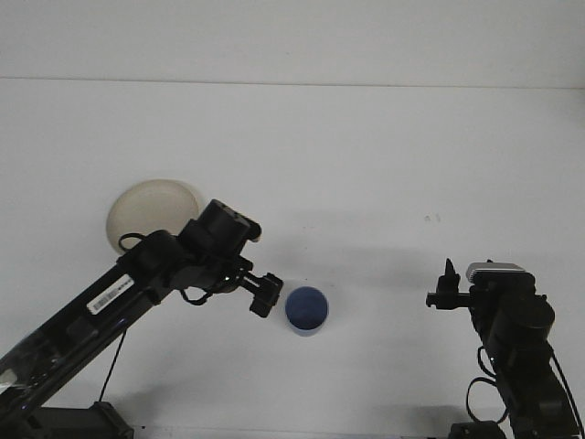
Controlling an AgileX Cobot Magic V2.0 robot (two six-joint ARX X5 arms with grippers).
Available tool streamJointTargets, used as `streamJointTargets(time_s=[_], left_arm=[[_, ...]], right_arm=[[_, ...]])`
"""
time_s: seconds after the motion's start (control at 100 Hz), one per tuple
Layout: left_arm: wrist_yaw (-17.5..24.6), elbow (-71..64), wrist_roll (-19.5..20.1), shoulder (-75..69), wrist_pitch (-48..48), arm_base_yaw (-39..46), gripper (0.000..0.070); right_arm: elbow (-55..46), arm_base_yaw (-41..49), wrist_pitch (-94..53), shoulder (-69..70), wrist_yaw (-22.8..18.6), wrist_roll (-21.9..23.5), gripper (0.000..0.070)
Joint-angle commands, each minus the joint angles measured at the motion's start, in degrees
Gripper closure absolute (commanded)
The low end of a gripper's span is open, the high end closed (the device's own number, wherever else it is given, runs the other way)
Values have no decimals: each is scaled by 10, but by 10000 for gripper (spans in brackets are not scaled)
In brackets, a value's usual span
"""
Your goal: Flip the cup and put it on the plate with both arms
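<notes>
A small blue cup stands on the white table, low and centre, seen from above. My left gripper is right beside the cup's left side, its two fingers spread open with nothing between them. The left arm reaches in diagonally from the lower left. A cream round plate lies at the left, and the left arm's wrist covers its lower right edge. My right gripper hovers low at the right, well away from the cup.
The white table runs back to a wall line at the far edge. A faint mark is on the table at the right. Both arm bases sit at the bottom corners.
</notes>
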Motion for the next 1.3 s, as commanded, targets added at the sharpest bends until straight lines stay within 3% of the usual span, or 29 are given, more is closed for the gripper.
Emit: streamJointTargets(time_s=[0.0,0.59,0.64,0.72,0.86,1.19,1.29], left_arm=[[2,21,0,28,4,-15,115],[-2,37,27,187,15,-69,124],[-3,37,27,194,15,-69,177],[-3,37,27,201,16,-69,337],[-3,37,28,202,17,-69,695],[-5,65,37,197,-21,-59,689],[-36,93,47,183,-48,-36,689]], right_arm=[[5,1,5,1,1,-7,219],[5,1,5,1,1,-7,219],[5,1,5,1,1,-7,219],[5,1,5,1,1,-7,219],[5,1,5,1,1,-7,219],[5,1,5,1,1,-8,219],[5,1,5,1,1,-7,219]])
